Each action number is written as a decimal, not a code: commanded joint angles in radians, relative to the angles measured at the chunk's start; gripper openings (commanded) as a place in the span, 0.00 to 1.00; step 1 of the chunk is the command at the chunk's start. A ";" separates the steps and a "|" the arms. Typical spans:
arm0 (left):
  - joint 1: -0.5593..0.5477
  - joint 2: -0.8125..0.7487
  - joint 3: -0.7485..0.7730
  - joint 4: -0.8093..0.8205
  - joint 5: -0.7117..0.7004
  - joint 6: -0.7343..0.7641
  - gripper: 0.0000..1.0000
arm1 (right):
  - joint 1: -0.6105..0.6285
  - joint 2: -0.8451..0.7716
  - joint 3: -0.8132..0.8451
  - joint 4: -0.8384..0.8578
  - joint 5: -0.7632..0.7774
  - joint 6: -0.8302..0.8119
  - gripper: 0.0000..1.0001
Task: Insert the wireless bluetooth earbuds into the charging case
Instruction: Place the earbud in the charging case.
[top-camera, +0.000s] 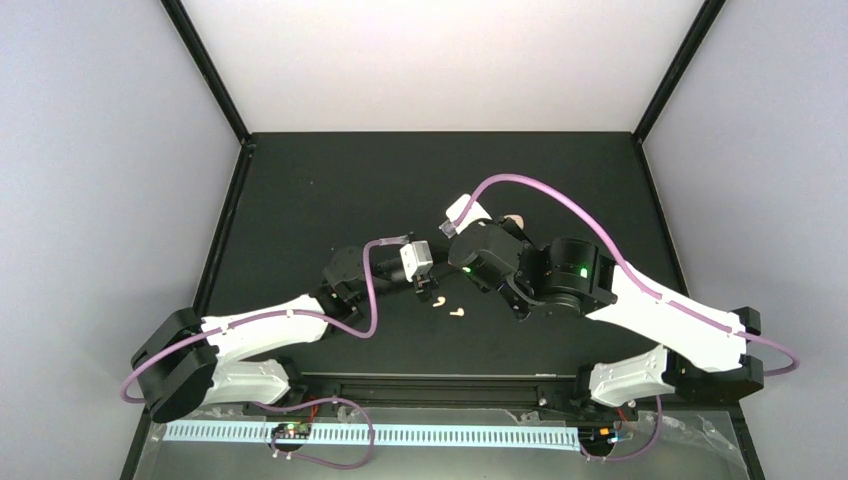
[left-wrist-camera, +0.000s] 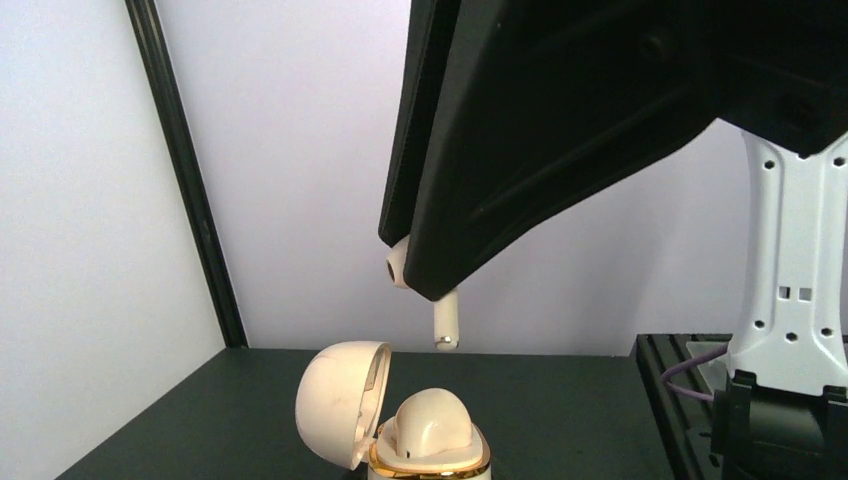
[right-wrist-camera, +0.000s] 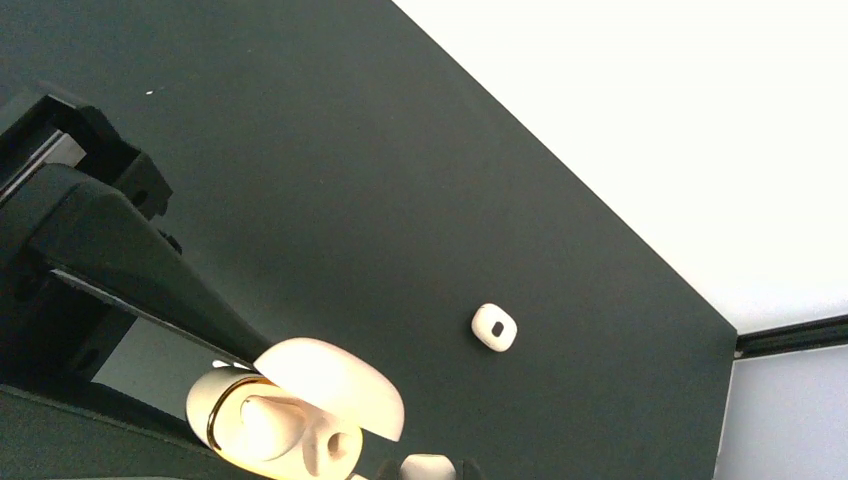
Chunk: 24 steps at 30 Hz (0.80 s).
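Earbud (left-wrist-camera: 445, 320) in left fingers (left-wrist-camera: 520, 180), case (right-wrist-camera: 300, 400) in right fingers (right-wrist-camera: 120, 260).

On the black surface (top-camera: 330, 190) lie one earbud (top-camera: 437, 300), a second earbud (top-camera: 458, 313) near it, and a small white case (right-wrist-camera: 494, 327).

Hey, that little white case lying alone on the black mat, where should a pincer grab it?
Probably straight down from above, closing across two opposite sides of the lone case. It lies flat and low with rounded corners, and bare mat surrounds it.
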<state>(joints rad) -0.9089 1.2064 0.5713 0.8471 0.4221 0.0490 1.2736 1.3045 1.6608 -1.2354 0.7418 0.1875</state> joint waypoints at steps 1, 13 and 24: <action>0.005 -0.014 0.003 0.062 -0.011 -0.044 0.02 | 0.013 0.011 0.015 -0.010 0.043 0.007 0.01; 0.005 -0.034 0.002 0.057 -0.005 -0.057 0.01 | 0.027 0.030 -0.024 0.003 0.106 -0.009 0.01; 0.005 -0.028 0.006 0.058 -0.006 -0.057 0.02 | 0.041 0.030 -0.013 0.008 0.105 -0.008 0.01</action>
<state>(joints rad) -0.9089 1.1912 0.5713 0.8627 0.4179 0.0025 1.3022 1.3369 1.6413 -1.2339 0.8120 0.1841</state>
